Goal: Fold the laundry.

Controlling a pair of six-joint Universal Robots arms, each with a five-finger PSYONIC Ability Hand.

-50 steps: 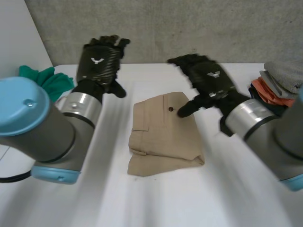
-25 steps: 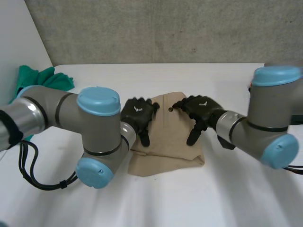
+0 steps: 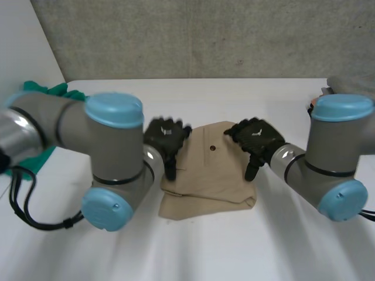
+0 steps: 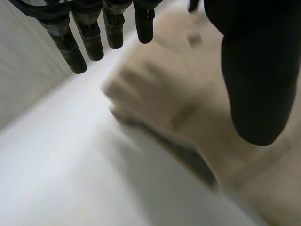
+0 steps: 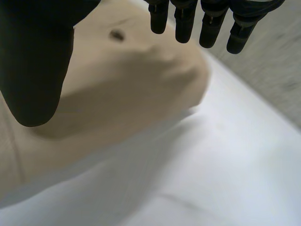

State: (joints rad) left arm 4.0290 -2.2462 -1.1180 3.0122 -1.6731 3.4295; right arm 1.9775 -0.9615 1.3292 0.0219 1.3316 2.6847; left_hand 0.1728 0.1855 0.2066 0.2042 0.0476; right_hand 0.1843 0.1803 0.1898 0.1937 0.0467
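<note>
A green cloth [image 3: 36, 88] lies at the left edge of the white surface [image 3: 193, 252], more of it hidden behind the left arm [image 3: 111, 146] than 0.5 s ago. The left robot hand [image 3: 166, 136] has shifted a little outward to the far left corner of the folded beige trousers [image 3: 211, 170], which lie in the middle of the surface. In its wrist view its fingers [image 4: 113, 28] hang straight and spread over the bare surface just beside the cloth's edge, with the thumb [image 4: 254, 70] above the cloth. The button [image 3: 212, 147] shows between the 2 hands. The right robot hand [image 3: 258, 137] has likewise moved outward to the far right corner, fingers [image 5: 183, 23] straight and apart, thumb [image 5: 37, 56] over the cloth. A pile of clothes [image 3: 350, 85] sits at the far right
</note>
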